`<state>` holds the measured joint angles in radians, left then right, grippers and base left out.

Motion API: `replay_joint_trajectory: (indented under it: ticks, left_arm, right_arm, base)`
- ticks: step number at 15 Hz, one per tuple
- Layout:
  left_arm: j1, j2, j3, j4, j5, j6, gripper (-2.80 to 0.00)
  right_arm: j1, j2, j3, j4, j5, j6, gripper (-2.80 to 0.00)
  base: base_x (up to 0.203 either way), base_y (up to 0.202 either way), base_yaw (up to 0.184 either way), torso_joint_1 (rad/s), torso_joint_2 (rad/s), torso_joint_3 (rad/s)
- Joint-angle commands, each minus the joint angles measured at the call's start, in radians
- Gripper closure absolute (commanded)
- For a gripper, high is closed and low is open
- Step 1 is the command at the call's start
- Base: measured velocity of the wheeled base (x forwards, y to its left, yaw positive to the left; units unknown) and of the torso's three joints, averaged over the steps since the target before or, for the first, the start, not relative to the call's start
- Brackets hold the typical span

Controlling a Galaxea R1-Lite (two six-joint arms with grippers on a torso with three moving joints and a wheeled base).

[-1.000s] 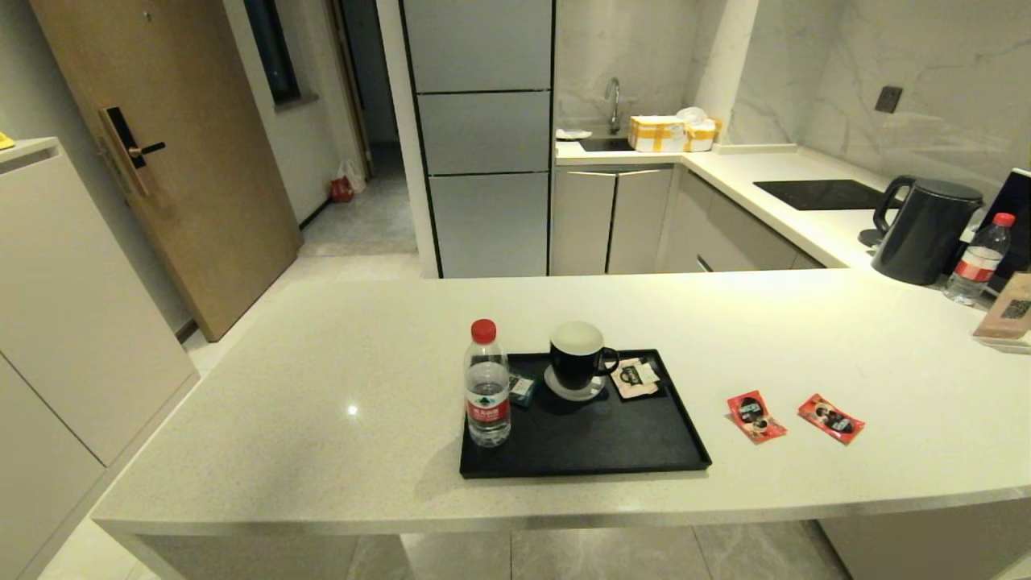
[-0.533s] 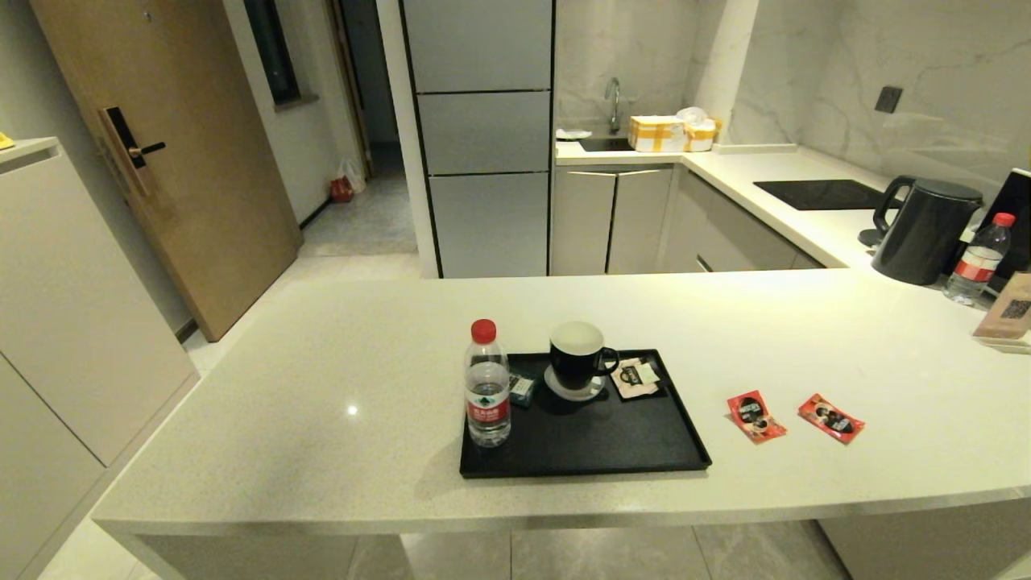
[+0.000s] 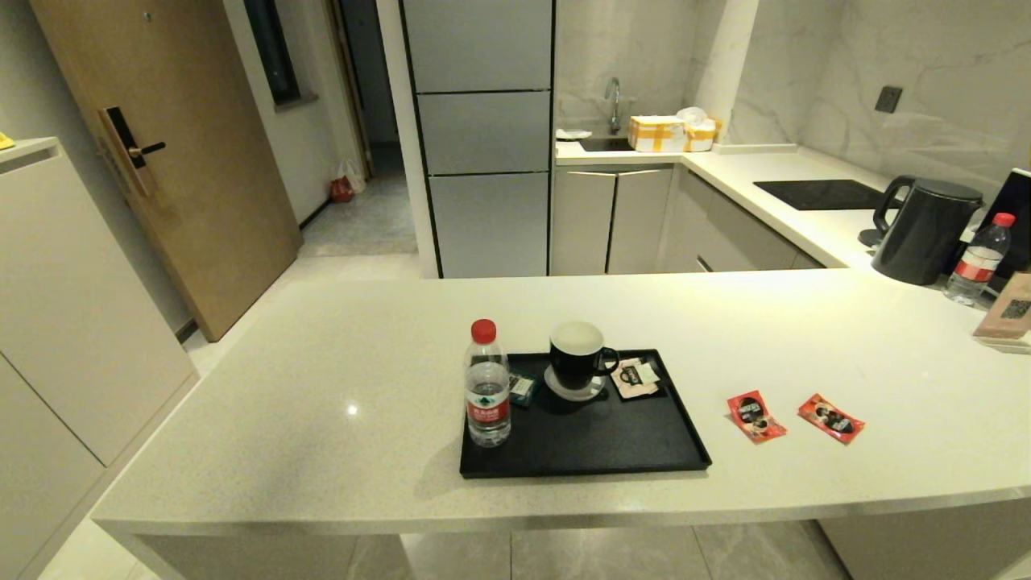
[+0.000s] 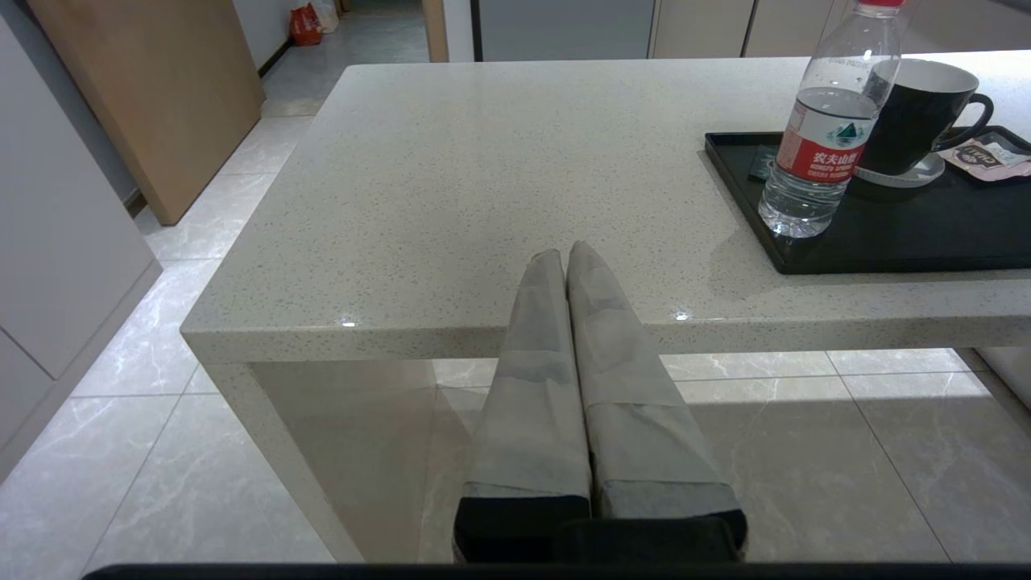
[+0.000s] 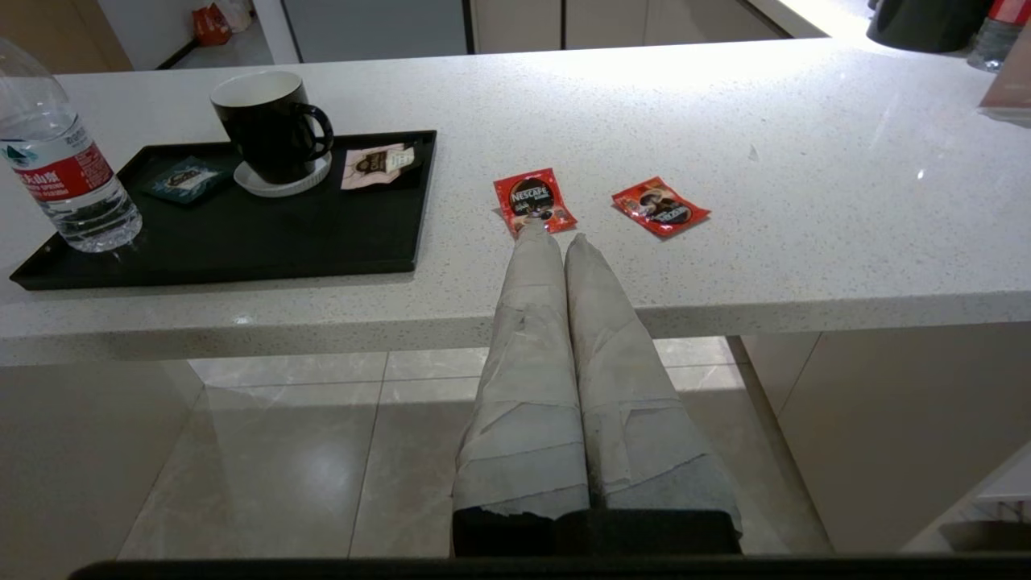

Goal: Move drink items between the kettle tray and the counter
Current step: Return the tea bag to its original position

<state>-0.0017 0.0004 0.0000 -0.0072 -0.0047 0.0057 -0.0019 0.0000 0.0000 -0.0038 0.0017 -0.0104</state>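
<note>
Two red foil sachets (image 3: 755, 416) (image 3: 831, 418) lie flat on the cream speckled counter (image 3: 322, 403), just right of the black kettle tray (image 3: 612, 451). In the right wrist view the same sachets (image 5: 533, 200) (image 5: 660, 207) lie beyond my right gripper (image 5: 556, 238), which is shut and empty, held in front of the counter's front edge. The tray (image 5: 242, 242) is off to its side. My left gripper (image 4: 565, 251) is also shut and empty, held before the counter edge, left of the tray (image 4: 886, 242). Neither arm shows in the head view.
On the tray stand a water bottle (image 3: 487, 385), a black mug (image 3: 578, 356) on a white coaster, a pale cream sachet (image 3: 635, 377) and a small teal packet (image 3: 522, 388). A black kettle (image 3: 925, 229), another bottle (image 3: 979, 259) and a hob (image 3: 821, 193) are at the far right.
</note>
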Motion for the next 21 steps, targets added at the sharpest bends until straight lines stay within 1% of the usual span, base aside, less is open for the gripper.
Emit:
replay_joint_trajectory:
  ticks: [1, 21]
  left_arm:
    - [0.0, 0.0, 0.002, 0.0, 0.0, 0.0, 0.0]
    - [0.0, 0.0, 0.0, 0.0, 0.0, 0.0, 0.0]
  right_arm:
    - [0.0, 0.0, 0.0, -0.001, 0.0, 0.0, 0.0]
    - [0.0, 0.0, 0.0, -0.001, 0.0, 0.0, 0.0]
  base:
    - [0.0, 0.0, 0.0, 0.0, 0.0, 0.0]
    - [0.0, 0.0, 0.0, 0.0, 0.0, 0.0]
